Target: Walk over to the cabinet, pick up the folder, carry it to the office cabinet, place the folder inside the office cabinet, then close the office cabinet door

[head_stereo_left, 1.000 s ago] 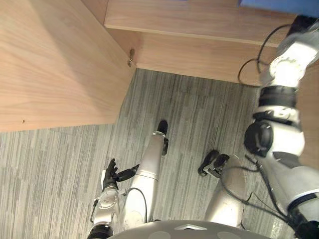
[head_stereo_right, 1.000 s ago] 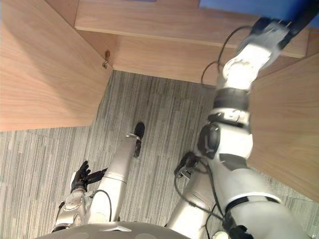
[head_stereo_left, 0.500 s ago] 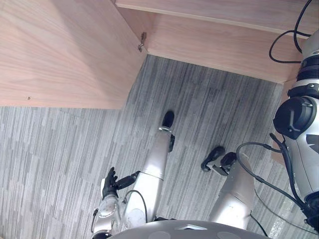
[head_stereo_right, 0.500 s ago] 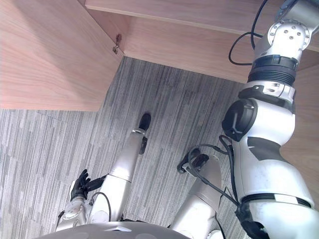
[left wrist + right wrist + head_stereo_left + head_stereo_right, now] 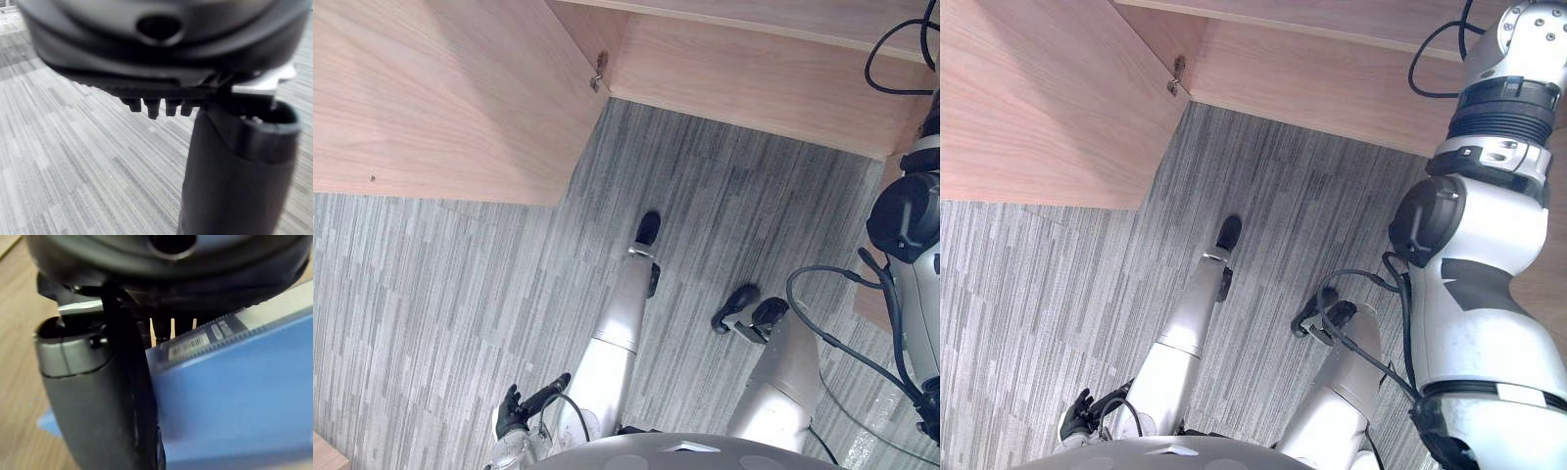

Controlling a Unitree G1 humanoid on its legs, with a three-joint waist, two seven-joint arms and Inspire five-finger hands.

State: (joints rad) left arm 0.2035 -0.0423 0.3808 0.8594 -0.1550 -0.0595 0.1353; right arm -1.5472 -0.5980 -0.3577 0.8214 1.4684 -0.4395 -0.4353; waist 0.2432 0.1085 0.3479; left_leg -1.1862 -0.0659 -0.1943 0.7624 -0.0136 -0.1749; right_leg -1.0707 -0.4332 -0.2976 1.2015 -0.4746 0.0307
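Grey striped carpet floor spreads out in front of the wooden cabinet. The cabinet's door stands open on the robot's left, with a small metal hinge at the corner where door and cabinet meet. The blue folder is in the right hand, with bare wood behind it. The thumb presses across the folder's face and the fingers sit behind its labelled edge. The left hand hangs low over the floor, well apart from the cabinet, fingers relaxed and holding nothing.
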